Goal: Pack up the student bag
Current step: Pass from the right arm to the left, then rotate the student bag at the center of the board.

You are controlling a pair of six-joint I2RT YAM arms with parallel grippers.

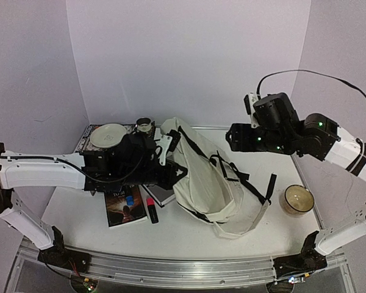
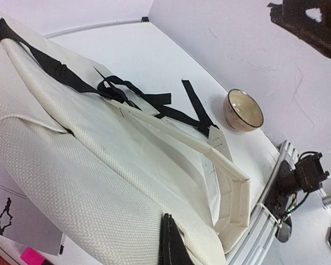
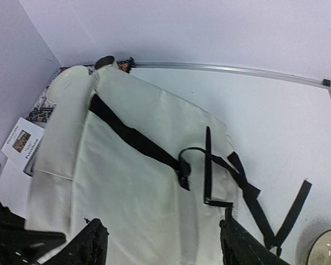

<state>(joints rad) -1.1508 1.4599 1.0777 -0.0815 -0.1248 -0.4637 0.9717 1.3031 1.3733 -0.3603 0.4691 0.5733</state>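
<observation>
Black right tool [image 3: 163, 226] gapes over student bag [image 3: 132, 182], clear only wrist-side.

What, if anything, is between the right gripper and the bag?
Nothing visible. The right gripper is open, and its wrist camera looks at the bag at a slant: only cream fabric and the bag's own black straps show between the fingers. The bowl sits off to the side, clear of that path.
</observation>
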